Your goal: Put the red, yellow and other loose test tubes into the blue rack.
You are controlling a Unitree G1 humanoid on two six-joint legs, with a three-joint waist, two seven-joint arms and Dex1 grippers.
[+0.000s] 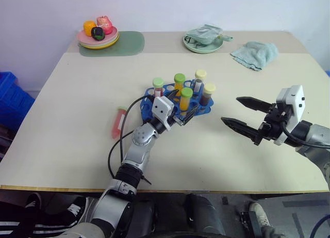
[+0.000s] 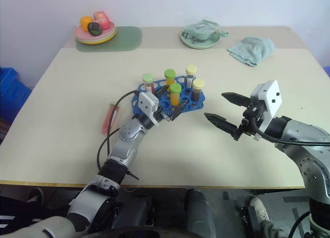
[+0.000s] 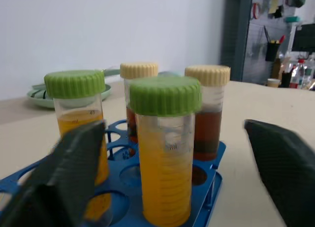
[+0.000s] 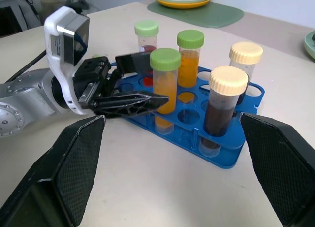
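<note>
The blue rack [image 1: 202, 107] holds five capped tubes [image 4: 165, 84], yellow and brown liquids; both pincers [image 4: 129, 84] [image 1: 244, 113] wide, empty.

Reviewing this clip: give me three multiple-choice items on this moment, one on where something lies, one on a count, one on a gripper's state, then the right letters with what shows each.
1. Where does the loose red tube lie?
A. On the table to the robot's left of the blue rack
B. Inside the rack
C. On the green plate

2. How many capped tubes stand in the rack?
A. Three
B. Five
C. Seven

3. How is the left gripper set at the nearest green-capped yellow tube?
A. Shut on the tube
B. Fingers open, one to each side of the tube
C. Lifted far away over the towel

Answers: 1 A, the red tube lies flat on the tabletop apart from the rack. 2 B, three green caps and two cream caps show. 3 B, the left wrist view shows gaps between both fingers and the tube.
</note>
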